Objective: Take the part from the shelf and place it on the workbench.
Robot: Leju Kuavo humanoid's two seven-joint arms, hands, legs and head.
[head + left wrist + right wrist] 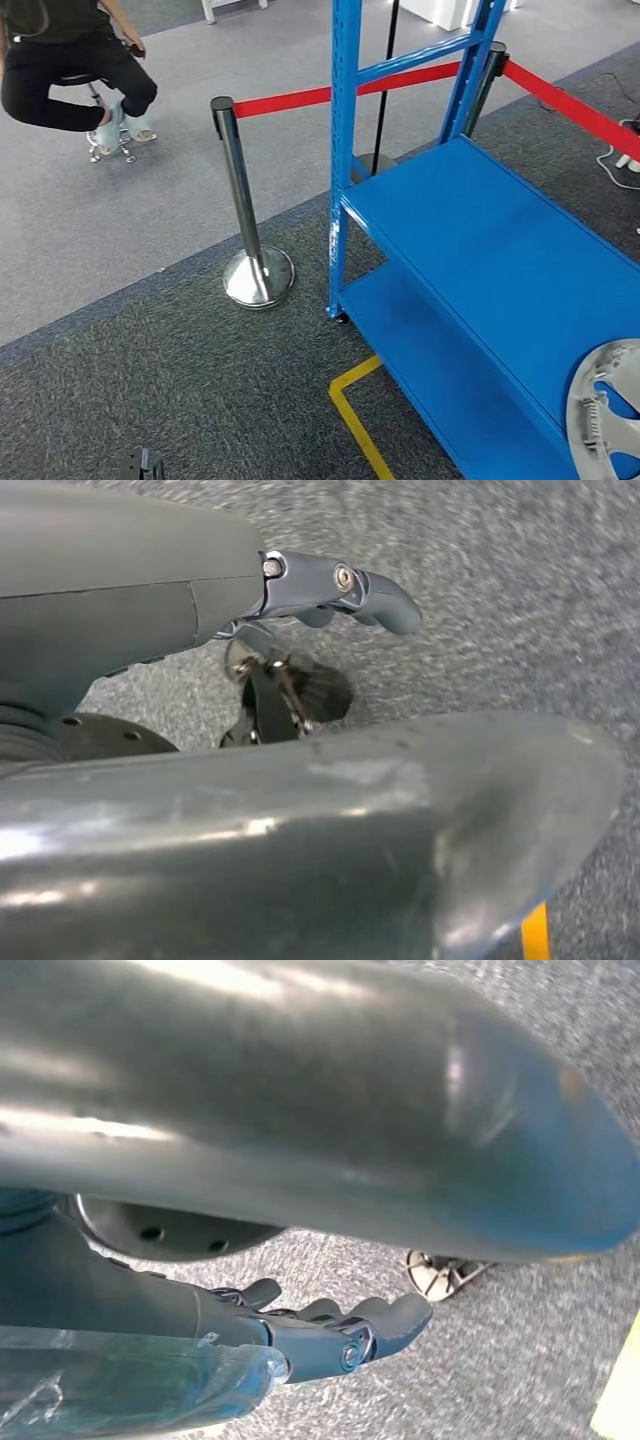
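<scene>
Overhead first, from the head view: blue shelf [498, 260] at right, with the part [604, 415], a silver wheel-cover disc with blue showing through its openings, lying flat on the upper deck at the picture's lower right corner, partly cut off by the edge. Chrome stanchion [245, 215] standing on dark carpet just left of the shelf's front post, red belt [317, 97] running from its top behind the frame. Yellow floor tape [355, 410] at the foot of the shelf. Seated person [68, 70] on a stool, far left.

Next, left wrist view: left hand [302, 630] hanging over grey carpet, fingers [377, 598] stretched out nearly straight and apart from the thumb, nothing between them; a sliver of yellow tape at the picture's lower right.

Last, right wrist view: right hand [317, 1335] likewise over carpet, fingers [385, 1318] extended side by side, holding nothing, thumb blurred across the frame. Pale edge of tape past the fingertips. Part well apart from both sets of fingers.
</scene>
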